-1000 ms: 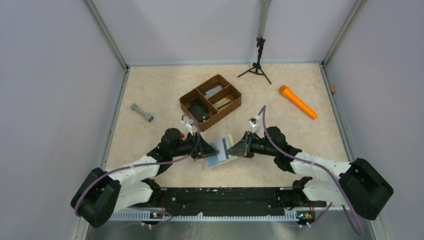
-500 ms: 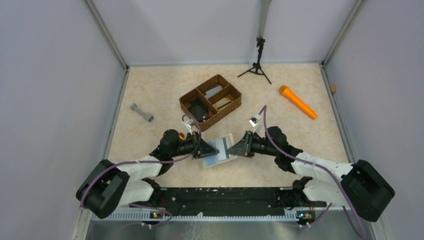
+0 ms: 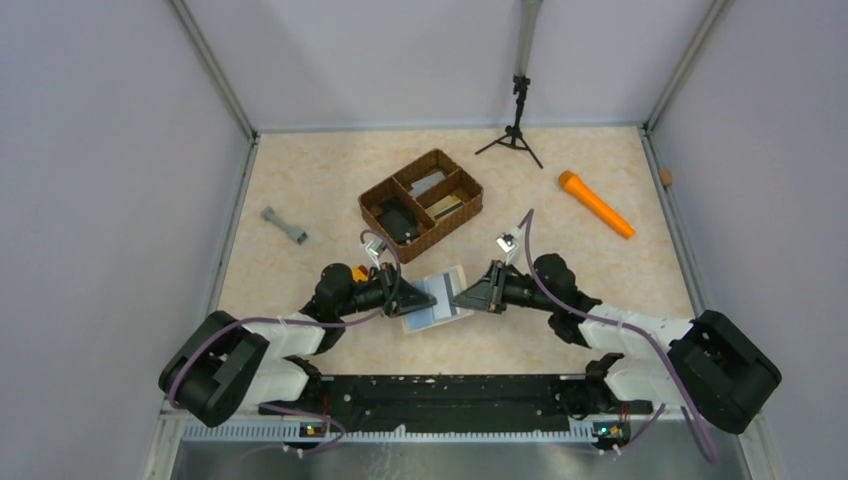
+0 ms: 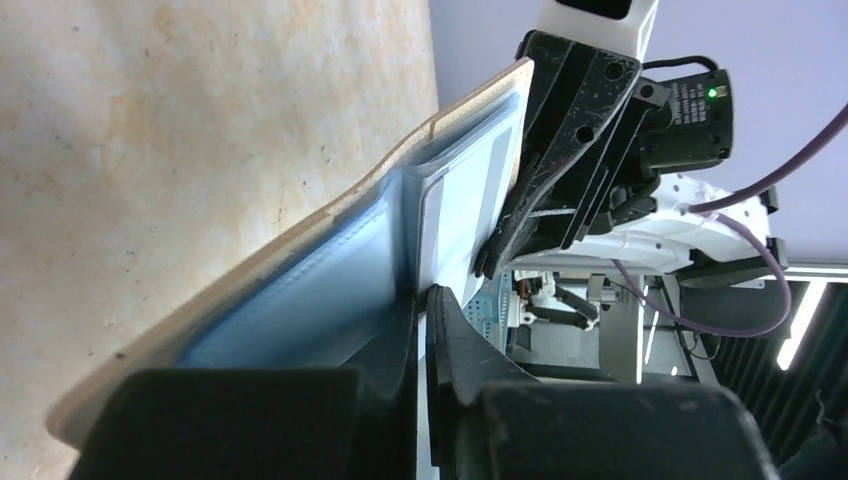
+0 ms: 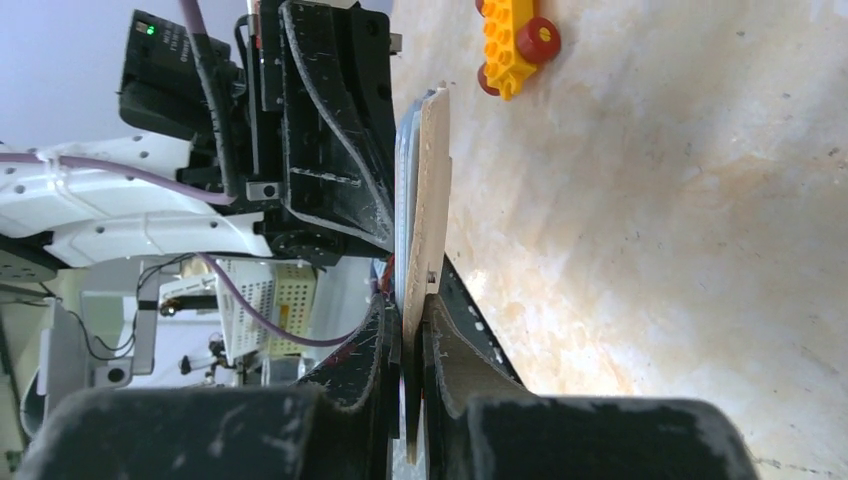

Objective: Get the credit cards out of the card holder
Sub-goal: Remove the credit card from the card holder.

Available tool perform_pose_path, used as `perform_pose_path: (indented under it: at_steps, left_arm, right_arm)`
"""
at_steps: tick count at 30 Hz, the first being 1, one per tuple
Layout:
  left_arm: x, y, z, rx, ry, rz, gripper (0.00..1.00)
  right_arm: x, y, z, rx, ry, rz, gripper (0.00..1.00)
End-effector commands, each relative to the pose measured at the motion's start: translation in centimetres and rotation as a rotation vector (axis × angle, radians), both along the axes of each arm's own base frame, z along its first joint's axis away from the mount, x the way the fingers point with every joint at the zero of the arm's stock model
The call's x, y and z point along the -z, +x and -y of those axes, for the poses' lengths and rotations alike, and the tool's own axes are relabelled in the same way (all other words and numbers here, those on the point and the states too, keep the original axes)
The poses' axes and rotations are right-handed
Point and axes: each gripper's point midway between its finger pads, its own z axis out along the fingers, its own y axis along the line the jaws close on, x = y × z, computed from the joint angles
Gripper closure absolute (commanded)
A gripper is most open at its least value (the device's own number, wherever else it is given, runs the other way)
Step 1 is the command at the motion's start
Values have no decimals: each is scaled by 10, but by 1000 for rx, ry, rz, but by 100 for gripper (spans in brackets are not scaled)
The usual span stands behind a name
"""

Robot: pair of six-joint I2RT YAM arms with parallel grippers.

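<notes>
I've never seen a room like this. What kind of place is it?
Probably a robot test lab: a left arm and right arm bolted at a table's edge, plain walls boxing it in, and a small tripod behind.

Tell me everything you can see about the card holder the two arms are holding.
The card holder is a small folding wallet, cream-beige outside, pale blue inside with slim pockets. It is spread open between the arms, nearer than the wicker tray. The left gripper is closed at the whitish card's edge near the fold; the right gripper clamps the beige outer flap's edge. A whitish card with a grey stripe sits in one pocket. Whether the holder touches the table is unclear.
</notes>
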Motion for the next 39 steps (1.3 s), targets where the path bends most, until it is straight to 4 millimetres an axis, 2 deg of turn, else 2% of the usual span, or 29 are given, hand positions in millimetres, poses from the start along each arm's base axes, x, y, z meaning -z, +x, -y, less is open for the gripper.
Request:
perform_pose_path:
  at_steps: [1,8,16,18,20,24,27,29,32,36,39]
  left_arm:
    - [-85,-21,9,131,-246,272,100]
    - [-66,-18,5,93,-177,264,100]
    - [-57,-20,2,99,-132,263,100]
    - [-55,-21,2,99,-124,263,100]
    - [-54,-21,0,96,-116,262,100]
    - [-51,-21,-4,88,-102,261,100]
    - [-50,-21,-6,83,-94,266,100]
    - [-49,-19,-8,76,-85,267,100]
    - [-47,-18,-9,69,-76,264,100]
    - [-51,-19,-8,78,-87,264,100]
    - [-58,-19,-5,94,-110,267,81]
  right_arm:
    - [-23,-11,-10,-75,85,39,93]
    - [-38,-8,-5,-27,109,57,65]
    - [-56,-9,-2,-13,153,90,62]
    - [-58,-8,0,-2,158,93,66]
    - [-59,-7,4,15,161,94,81]
    - [-62,-3,11,41,165,92,97]
    - [-62,-1,15,48,171,88,98]
    - [-63,-2,16,44,179,81,94]
    - [-62,-1,19,47,189,74,93]
    - [-64,-2,18,37,206,69,98]
    - [-64,-3,15,16,224,57,98]
